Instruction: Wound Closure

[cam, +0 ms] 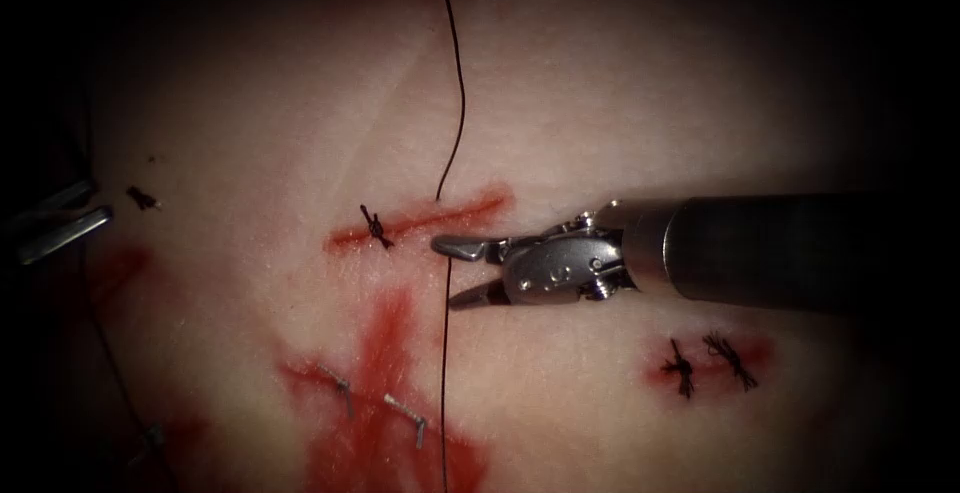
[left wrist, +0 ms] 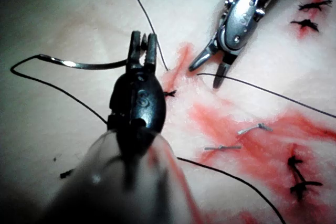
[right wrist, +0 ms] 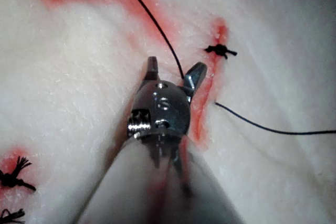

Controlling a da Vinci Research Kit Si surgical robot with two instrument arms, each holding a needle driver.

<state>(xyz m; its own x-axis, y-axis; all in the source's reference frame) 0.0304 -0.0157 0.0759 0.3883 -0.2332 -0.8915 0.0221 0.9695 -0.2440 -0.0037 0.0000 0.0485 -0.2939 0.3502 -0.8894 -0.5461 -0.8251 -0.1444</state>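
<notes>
- Nearest the endoscope on my feed: red fluid (cam: pixel 385 423) smeared over the tissue (cam: pixel 600 93), with two pale clips (cam: pixel 405 415) lying in it.
- Far left of the endoscope view: left tool (cam: pixel 60 225) at the frame edge, well apart from the cut.
- Left wrist view: left tool (left wrist: pixel 143 45) has its jaws clamped on the needle (left wrist: pixel 86 65), gripped near one end of its curve. Rest of the curve runs free above the tissue. Needle is not in the tissue.
- Thread (left wrist: pixel 52 85) trails off the needle's far end and loops back past the tool.
- Cut (cam: pixel 420 221): short slanted slit, one knot (cam: pixel 376 227) tied near its left end. Right part unstitched.
- Thread (cam: pixel 455 103) comes down from the top, meets the cut mid-length, and a strand carries on down past it.
- Just right of that strand: right tool (cam: pixel 445 271), jaws spread, holding nothing. Upper jaw tip lies close to the thread just below the cut; I can't tell if it touches.
- Right wrist view agrees: right tool (right wrist: pixel 176 72) parted, straddling the thread beside the cut.
- Far right: older closed wound (cam: pixel 705 361) with two knots.
- My read: second stitch, thread through the tissue, not yet tied.
- Next move calls, I judge, for a clean grip on the strand without dragging the knot.
</notes>
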